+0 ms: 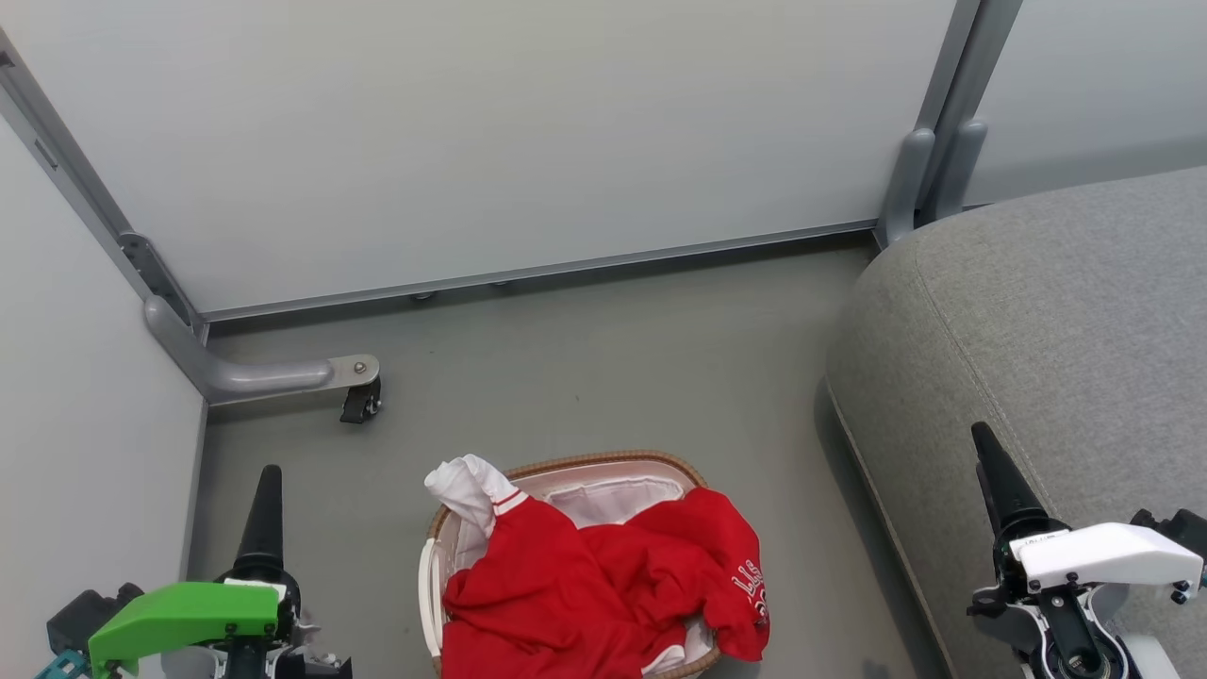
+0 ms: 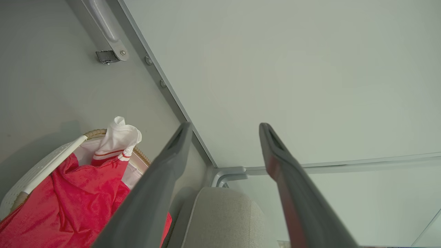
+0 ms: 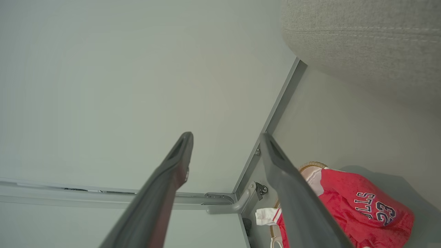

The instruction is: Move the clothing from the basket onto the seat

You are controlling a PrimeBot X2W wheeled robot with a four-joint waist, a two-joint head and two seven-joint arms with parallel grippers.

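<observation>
Red clothing [image 1: 585, 594] with a white sleeve and white lettering lies heaped in the oval basket [image 1: 603, 459], spilling over its right rim. The basket stands on the floor at the bottom centre. The grey seat [image 1: 1037, 321] fills the right side. My left gripper [image 1: 271, 476] hovers left of the basket and my right gripper [image 1: 983, 438] hangs over the seat's near edge. In the left wrist view the left gripper [image 2: 224, 127] is open and empty, with the clothing [image 2: 79, 199] lower left. The right gripper [image 3: 226, 137] is likewise open and empty, with the clothing [image 3: 361, 203] lower right and the seat [image 3: 361, 41] at top right.
Pale partition walls close off the back and left. A grey support leg with a black caster [image 1: 360, 404] juts onto the floor at the left. Grey posts [image 1: 929, 179] stand at the seat's back corner. Bare grey floor [image 1: 613, 358] lies between the basket and the wall.
</observation>
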